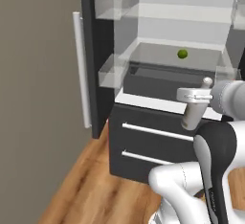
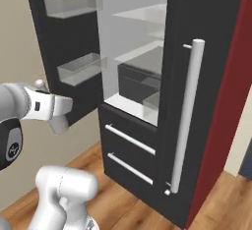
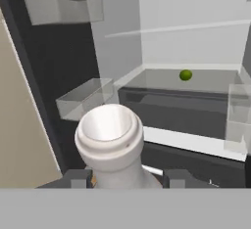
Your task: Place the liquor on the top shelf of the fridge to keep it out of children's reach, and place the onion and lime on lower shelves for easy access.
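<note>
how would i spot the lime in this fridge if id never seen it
Start at the open fridge, the tall black cabinet with pale grey inner walls. Go to the lower glass shelf just above the dark inner drawer. The lime sits there toward the back: a small round yellow-green ball, the only coloured thing among clear door bins.

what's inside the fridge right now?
Inside the fridge, the lime sits on a lower shelf. The shelf above looks bare. No onion in sight; the right side is cut off or hidden by the door.

White arm [image 1: 191, 189] – dark joints, one with a logo.
</note>
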Tool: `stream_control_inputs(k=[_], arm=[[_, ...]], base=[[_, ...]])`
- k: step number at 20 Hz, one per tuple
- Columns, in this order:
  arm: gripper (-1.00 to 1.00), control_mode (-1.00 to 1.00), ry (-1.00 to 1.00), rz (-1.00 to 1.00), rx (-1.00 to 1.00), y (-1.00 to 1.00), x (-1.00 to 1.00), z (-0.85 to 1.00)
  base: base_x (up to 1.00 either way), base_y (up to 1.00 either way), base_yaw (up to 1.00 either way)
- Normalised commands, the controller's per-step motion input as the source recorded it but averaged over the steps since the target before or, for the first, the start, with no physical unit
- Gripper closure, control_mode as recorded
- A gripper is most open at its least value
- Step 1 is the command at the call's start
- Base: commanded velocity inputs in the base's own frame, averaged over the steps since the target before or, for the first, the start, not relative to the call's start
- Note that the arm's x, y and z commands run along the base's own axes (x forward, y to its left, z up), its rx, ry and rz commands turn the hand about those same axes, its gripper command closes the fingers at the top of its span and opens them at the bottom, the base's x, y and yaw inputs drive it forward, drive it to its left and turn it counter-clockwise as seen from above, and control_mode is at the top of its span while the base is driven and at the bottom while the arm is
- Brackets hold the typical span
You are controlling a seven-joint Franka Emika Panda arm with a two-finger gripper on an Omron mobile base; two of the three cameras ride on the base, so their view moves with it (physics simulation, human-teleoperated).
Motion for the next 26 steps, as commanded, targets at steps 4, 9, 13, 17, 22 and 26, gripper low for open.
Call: stream_control_inputs(k=[4,9,13,17,22,26], arm=[[1.0,1.0,0.0,0.0,0.0,0.0,0.0,0.0],[1.0,1.0,0.0,0.0,0.0,0.0,0.0,0.0],[1.0,1.0,0.0,0.0,0.0,0.0,0.0,0.0],[1.0,1.0,0.0,0.0,0.0,0.0,0.0,0.0],[1.0,1.0,0.0,0.0,0.0,0.0,0.0,0.0],[1.0,1.0,0.0,0.0,0.0,0.0,0.0,0.0]], base=[[0.2,0.31,-0.43],[0.22,0.37,-0.42],[0.26,0.42,-0.42],[0.27,0.51,-0.41],[0.27,0.53,-0.35],[0.36,0.37,-0.15]])
